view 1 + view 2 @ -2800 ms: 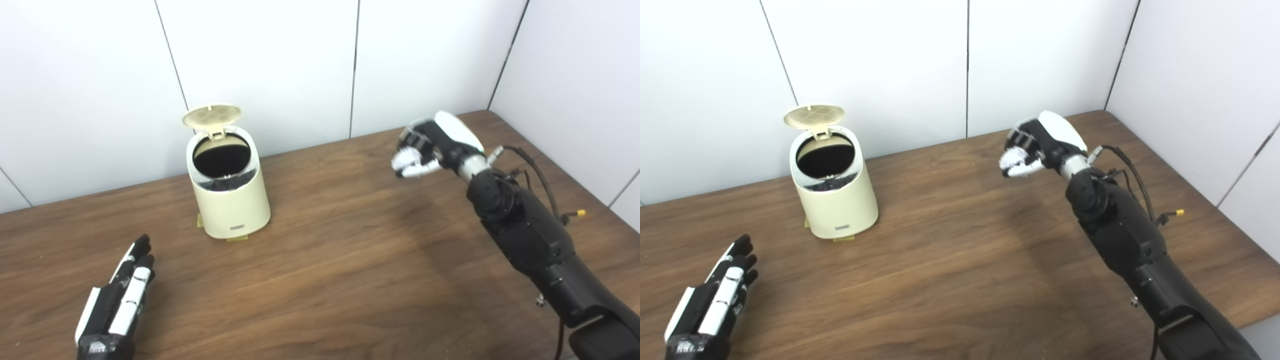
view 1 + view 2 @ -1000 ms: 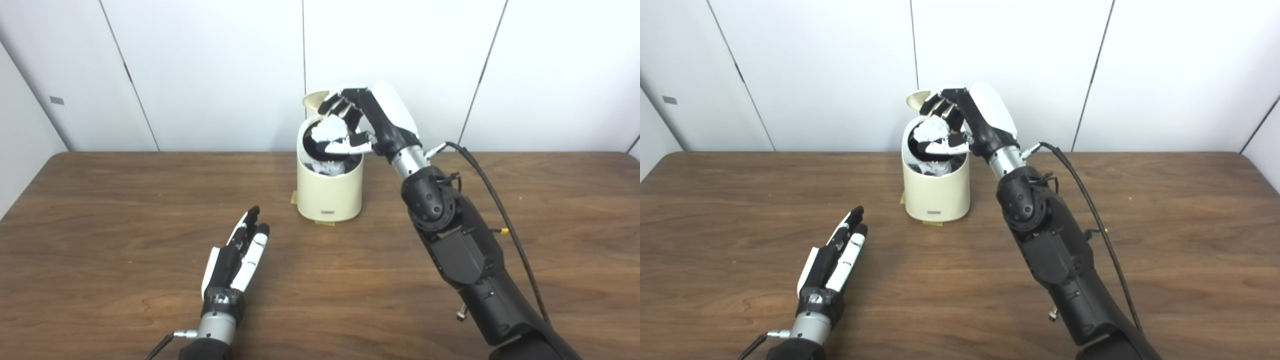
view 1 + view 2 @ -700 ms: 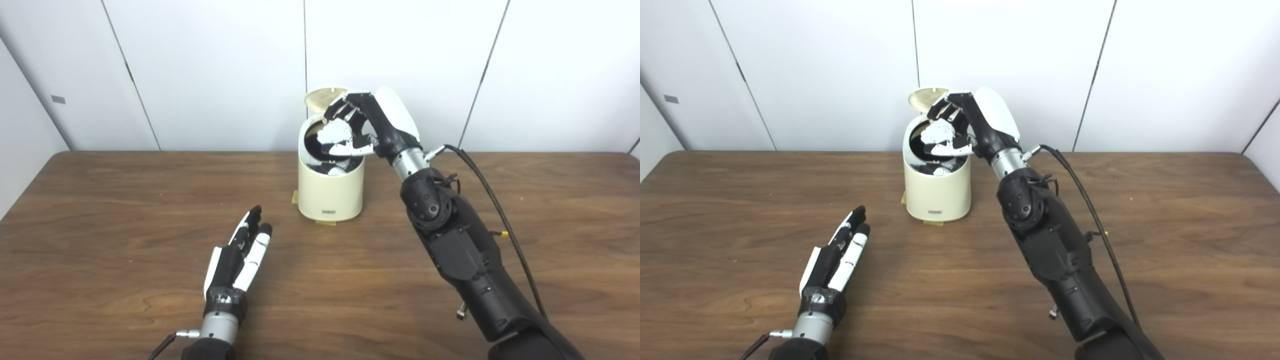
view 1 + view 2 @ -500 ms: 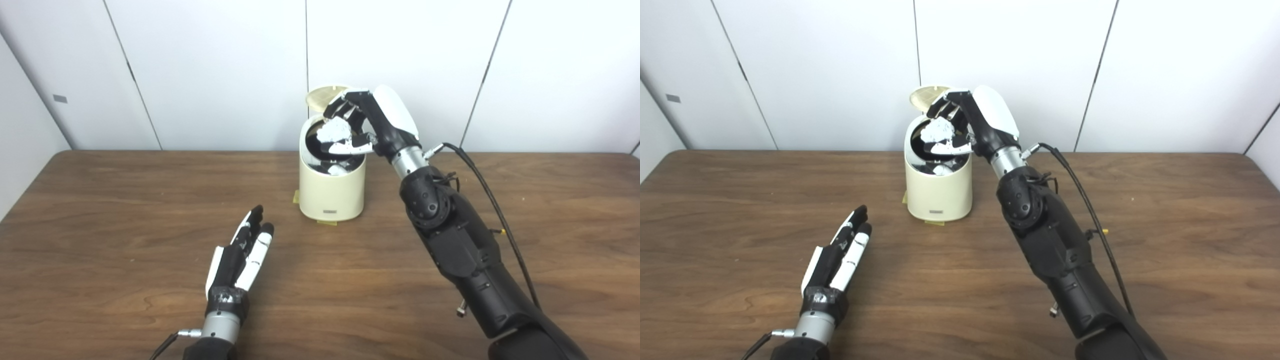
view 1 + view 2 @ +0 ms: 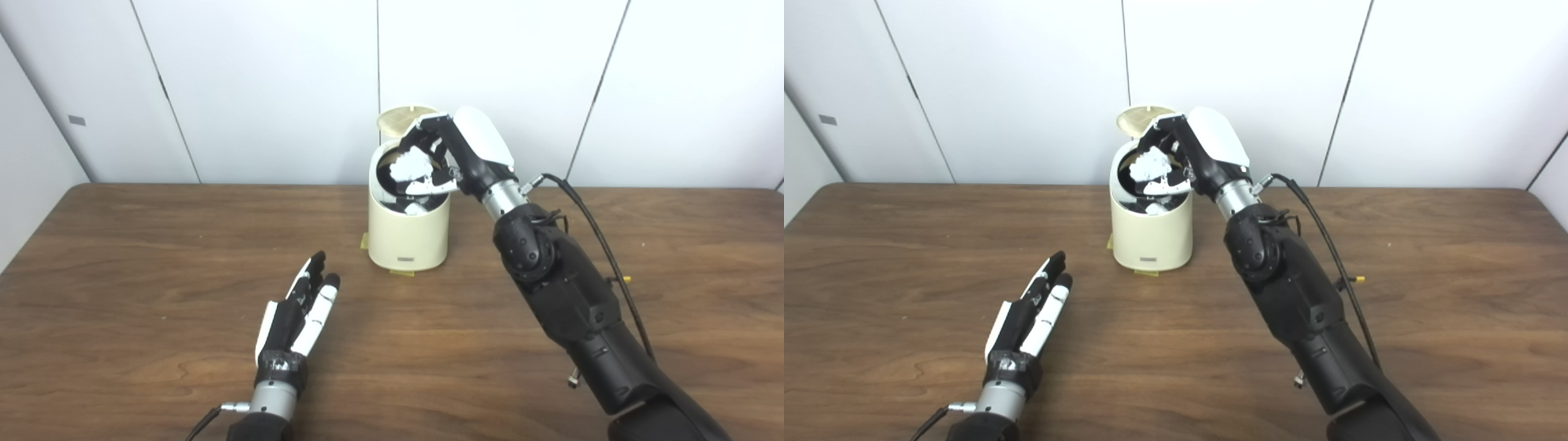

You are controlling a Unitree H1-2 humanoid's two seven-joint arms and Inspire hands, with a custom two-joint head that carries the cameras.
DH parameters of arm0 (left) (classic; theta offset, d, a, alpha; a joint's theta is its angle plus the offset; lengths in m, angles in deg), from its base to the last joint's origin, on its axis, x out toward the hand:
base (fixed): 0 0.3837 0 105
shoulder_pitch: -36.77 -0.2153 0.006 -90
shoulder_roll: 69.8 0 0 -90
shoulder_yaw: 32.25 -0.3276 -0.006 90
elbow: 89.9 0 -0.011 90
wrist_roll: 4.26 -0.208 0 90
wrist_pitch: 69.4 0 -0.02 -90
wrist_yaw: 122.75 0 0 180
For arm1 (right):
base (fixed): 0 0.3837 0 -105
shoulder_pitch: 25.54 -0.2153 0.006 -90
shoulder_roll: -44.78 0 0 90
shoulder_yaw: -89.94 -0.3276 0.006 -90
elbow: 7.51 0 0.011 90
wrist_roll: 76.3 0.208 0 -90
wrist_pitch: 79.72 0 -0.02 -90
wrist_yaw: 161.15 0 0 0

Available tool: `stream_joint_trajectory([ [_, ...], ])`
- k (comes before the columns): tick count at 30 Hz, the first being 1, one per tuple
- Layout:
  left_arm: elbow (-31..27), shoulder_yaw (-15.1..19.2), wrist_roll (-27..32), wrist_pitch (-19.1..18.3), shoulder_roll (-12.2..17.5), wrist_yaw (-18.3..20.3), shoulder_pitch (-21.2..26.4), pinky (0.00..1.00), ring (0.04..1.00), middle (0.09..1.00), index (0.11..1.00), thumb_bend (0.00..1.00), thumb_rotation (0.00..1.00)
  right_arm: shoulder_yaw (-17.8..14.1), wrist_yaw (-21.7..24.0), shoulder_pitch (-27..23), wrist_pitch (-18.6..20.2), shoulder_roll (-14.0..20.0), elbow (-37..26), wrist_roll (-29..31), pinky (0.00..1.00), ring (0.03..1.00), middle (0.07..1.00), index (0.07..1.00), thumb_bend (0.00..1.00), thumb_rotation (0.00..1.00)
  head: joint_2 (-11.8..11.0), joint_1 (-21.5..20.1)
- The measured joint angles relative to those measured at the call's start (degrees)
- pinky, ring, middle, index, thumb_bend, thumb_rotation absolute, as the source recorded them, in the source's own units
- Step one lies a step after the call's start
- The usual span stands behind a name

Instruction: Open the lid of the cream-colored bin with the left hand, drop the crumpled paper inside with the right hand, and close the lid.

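Note:
The cream-colored bin (image 5: 407, 236) stands at the back middle of the wooden table, its round lid (image 5: 398, 116) tipped up and open behind the mouth. My right hand (image 5: 456, 150) hovers right over the dark opening, shut on the white crumpled paper (image 5: 409, 166), which hangs just above the rim. A reflection of the white paper (image 5: 417, 209) shows in the bin's glossy rim. My left hand (image 5: 1032, 315) rests low over the table in front and to the left of the bin, open, its fingers straight and holding nothing.
Yellow tape tabs (image 5: 363, 242) stick out at the bin's base. A black cable (image 5: 591, 211) loops along my right forearm. White wall panels stand close behind the bin. The table's left edge (image 5: 37, 229) runs near the left wall.
My right hand has carried the paper from the table's right side to the bin's mouth and is now higher than before. The view shifted. The left hand stays open.

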Motion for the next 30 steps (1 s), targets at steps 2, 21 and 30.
stream_joint_trajectory([
  [2,0.03,-0.01,0.00,0.05,0.00,0.00,0.00,1.00,1.000,0.982,0.978,0.54,0.66,0.06,0.29,0.00,0.31,0.01,-0.25,-0.25,0.57,0.648,0.679,0.495,0.52,0.14,0.00,0.00],
  [21,0.10,-0.29,0.01,0.19,-0.02,0.01,-0.02,1.00,1.000,0.981,0.981,0.54,0.65,-0.95,0.66,0.33,-0.24,-0.09,-0.61,1.97,0.42,0.434,0.509,0.542,0.51,0.03,0.09,-0.35],
  [30,0.68,-0.30,0.06,1.22,-0.01,0.06,0.00,1.00,1.000,0.983,0.980,0.53,0.64,-6.06,-2.18,1.95,-3.31,-1.76,-2.03,8.65,0.33,0.402,0.503,0.503,0.50,0.00,-0.26,-1.05],
])
